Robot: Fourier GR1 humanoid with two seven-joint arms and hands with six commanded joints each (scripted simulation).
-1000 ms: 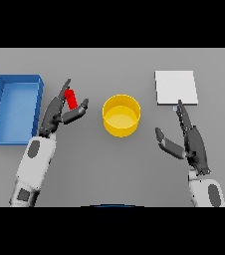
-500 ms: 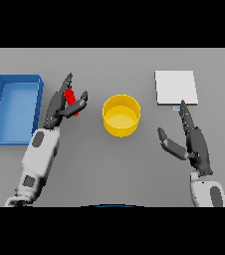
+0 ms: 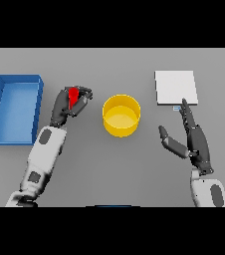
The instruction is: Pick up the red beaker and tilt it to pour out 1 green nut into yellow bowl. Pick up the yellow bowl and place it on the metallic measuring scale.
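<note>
Both sets of fingers differ: my left hand (image 3: 67, 104) curls round the small red plastic beaker (image 3: 73, 96), left of the round yellow bowl (image 3: 121, 115); my right hand (image 3: 191, 139) lies relaxed. I judge the beaker light, rigid and slippery, so I hold it mid-body.

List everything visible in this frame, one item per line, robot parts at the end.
red beaker: one, red, held in the left hand, left of the bowl
yellow bowl: one, yellow, table centre
metallic measuring scale: one, pale grey square, far right
blue bin: one, blue, far left
table: one, grey
left hand: one, dark, fingers curled round the beaker
right hand: one, dark, fingers straight, just below the scale
</note>
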